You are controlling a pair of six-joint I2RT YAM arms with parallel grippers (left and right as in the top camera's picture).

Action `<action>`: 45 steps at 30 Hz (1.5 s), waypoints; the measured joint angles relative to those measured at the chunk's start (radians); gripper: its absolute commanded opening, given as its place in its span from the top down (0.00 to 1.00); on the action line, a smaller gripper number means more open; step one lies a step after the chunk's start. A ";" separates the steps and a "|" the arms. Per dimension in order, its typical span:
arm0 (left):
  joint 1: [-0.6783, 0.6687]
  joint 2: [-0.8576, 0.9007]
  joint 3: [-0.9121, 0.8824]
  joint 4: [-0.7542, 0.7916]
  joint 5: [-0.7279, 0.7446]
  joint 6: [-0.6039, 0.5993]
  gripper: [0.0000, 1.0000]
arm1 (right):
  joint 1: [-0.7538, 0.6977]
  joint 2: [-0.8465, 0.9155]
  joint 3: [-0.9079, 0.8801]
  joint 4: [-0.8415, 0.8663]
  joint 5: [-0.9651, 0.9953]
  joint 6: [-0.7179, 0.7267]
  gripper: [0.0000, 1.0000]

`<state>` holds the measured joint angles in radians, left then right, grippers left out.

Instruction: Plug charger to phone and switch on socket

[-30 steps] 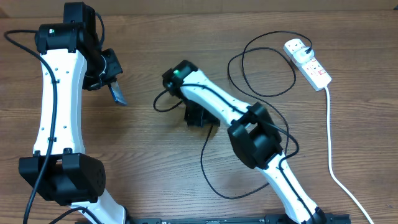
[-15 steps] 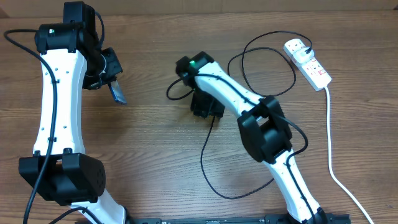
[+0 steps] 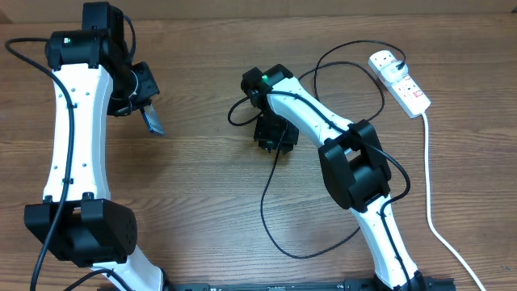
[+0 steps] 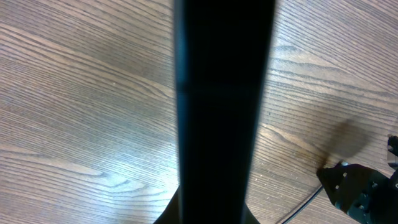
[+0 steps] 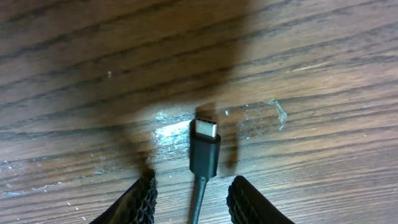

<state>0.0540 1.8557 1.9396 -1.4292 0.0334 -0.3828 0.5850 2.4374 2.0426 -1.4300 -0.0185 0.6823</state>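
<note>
The left hand (image 3: 144, 107), upper left of the overhead view, is clamped on the slim, dark-edged rectangular phone (image 3: 153, 121), seen edge-on. At centre, the right hand (image 5: 196, 200) is parted. Its ribbed black pads (image 5: 147, 200) flank the metal-tipped connector of the thin black charger cable (image 5: 204, 146), which lies on the wood-grain bench (image 3: 202, 210). The white oblong socket strip (image 3: 401, 81) lies upper right.

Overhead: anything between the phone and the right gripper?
From the phone: bare table, then a small loop of the right arm's own cable beside the right gripper. Seen in the overhead view.

Even bright light; glare on table (image 5: 171, 129); left-wrist foreground blurred.
</note>
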 measured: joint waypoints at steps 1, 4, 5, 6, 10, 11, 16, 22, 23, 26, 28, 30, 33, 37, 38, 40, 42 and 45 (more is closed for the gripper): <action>0.000 0.000 0.000 0.000 0.000 0.000 0.96 | 0.000 0.000 0.000 0.000 0.000 -0.003 0.62; 0.000 0.000 0.000 0.000 0.000 0.000 0.96 | -0.003 0.000 0.000 0.001 -0.004 -0.011 0.65; 0.000 0.000 0.000 -0.001 0.000 0.000 0.96 | -0.003 0.000 0.000 0.002 -0.007 -0.014 0.66; 0.000 0.000 0.000 -0.003 0.000 0.000 0.96 | -0.006 0.000 0.000 0.002 -0.009 -0.018 0.66; 0.000 0.000 0.000 -0.007 0.000 0.000 0.96 | -0.017 0.000 -0.002 0.004 -0.034 -0.036 0.66; 0.000 0.000 0.000 -0.007 0.001 0.000 0.96 | -0.021 0.000 -0.002 0.004 -0.041 -0.043 0.66; 0.000 0.000 0.000 -0.008 0.019 0.000 0.96 | -0.029 0.000 -0.004 0.005 -0.057 -0.067 0.66; 0.000 0.000 0.000 -0.010 0.031 0.000 0.96 | -0.032 -0.005 -0.018 0.020 -0.060 -0.097 0.66; 0.000 0.000 0.000 -0.012 0.032 0.000 0.96 | -0.035 -0.009 -0.026 0.024 -0.064 -0.100 0.66; 0.000 0.000 0.000 -0.014 0.034 0.000 0.96 | -0.046 -0.019 -0.050 0.043 -0.090 -0.118 0.69; 0.000 0.000 0.000 -0.014 0.034 0.000 0.96 | -0.055 -0.024 -0.064 0.050 -0.109 -0.127 0.72; 0.000 0.000 0.000 -0.014 0.034 0.000 0.96 | -0.063 -0.029 -0.077 0.049 -0.122 -0.134 0.72; 0.000 0.000 0.000 -0.014 0.034 0.000 0.96 | -0.068 -0.031 -0.083 0.050 -0.131 -0.137 0.72; 0.000 0.000 0.000 -0.014 0.034 0.000 0.96 | -0.067 -0.032 -0.084 0.050 -0.131 -0.137 0.72; 0.000 0.000 0.000 -0.014 0.034 0.000 0.96 | -0.067 -0.032 -0.084 0.051 -0.130 -0.138 0.72; 0.000 0.000 0.000 -0.014 0.034 0.000 0.96 | -0.067 -0.032 -0.085 0.053 -0.131 -0.138 0.74; 0.000 0.000 0.000 -0.014 0.035 0.000 0.96 | -0.068 -0.032 -0.085 0.053 -0.130 -0.142 0.74; 0.000 0.000 0.000 -0.014 0.034 0.000 0.96 | -0.068 -0.033 -0.087 0.056 -0.131 -0.150 0.74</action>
<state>0.0540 1.8557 1.9396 -1.4437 0.0677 -0.3824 0.5175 2.4042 1.9556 -1.3743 -0.1493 0.5327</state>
